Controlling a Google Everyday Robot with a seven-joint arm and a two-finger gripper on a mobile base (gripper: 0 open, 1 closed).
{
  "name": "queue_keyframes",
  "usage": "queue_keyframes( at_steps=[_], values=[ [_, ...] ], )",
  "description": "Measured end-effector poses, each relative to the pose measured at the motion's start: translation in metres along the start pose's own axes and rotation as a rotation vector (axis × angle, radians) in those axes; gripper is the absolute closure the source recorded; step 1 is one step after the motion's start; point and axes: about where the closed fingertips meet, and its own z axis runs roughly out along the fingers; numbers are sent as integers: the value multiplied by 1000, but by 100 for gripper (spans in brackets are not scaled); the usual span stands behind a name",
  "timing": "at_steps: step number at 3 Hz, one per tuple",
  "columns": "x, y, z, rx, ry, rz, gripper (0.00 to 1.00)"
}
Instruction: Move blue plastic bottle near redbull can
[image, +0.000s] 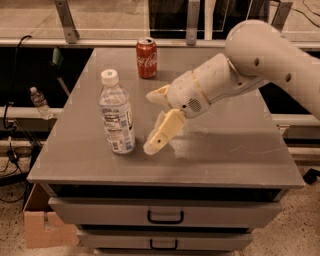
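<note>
The blue plastic bottle (116, 113) stands upright on the left part of the grey table (235, 150); it is clear, with a white cap and a white-and-blue label. My gripper (150, 122) is just right of the bottle, low over the table, open and empty. One finger (158, 95) points left at the height of the bottle's shoulder and the other finger (163, 132) points down toward the tabletop beside the bottle's base. There is a small gap between fingers and bottle. The redbull can is not in view.
A red Coca-Cola can (146, 57) stands at the back of the table, behind the bottle and gripper. My arm (260, 60) spans the right rear of the table. A small clear bottle (40, 102) and a cardboard box (42, 225) are off the table to the left. Drawers (165, 216) are below the top.
</note>
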Motion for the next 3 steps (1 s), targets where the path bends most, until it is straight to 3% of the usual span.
queue_keyframes(
  at_steps=[2,3],
  values=[
    [-17,13,38,-74,-145,-9,0],
    [-25,15,48,-93,-175,-26,17]
  ],
)
